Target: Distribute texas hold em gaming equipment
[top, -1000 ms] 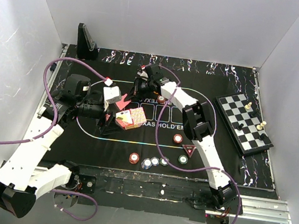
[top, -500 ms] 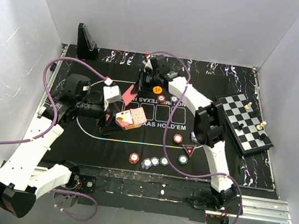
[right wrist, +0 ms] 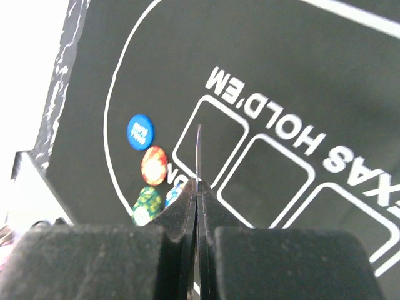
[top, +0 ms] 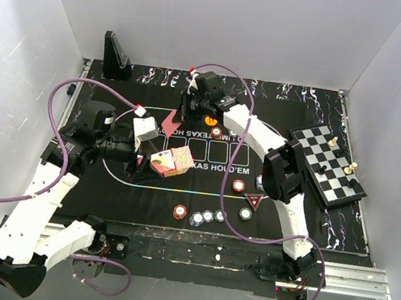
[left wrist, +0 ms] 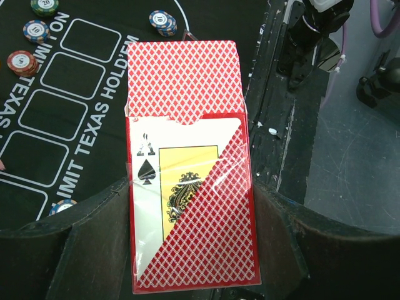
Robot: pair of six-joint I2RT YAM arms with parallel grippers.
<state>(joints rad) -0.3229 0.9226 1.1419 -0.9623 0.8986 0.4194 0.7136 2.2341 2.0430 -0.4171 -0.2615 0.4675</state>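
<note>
Right tool [right wrist: 197,190] pinches one playing card [right wrist: 199,147] edge-on over the mat [right wrist: 300,75]; left tool [left wrist: 190,219] clamps the open card box [left wrist: 181,81]; poker chips [top: 208,215] out; dealing looks barely begun.

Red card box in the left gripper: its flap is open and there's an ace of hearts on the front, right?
Not quite. The red diamond-patterned card box is clamped in the left gripper with its flap open, but the ace on the front is a black spade, not a heart. The left wrist view shows it clearly.
</note>
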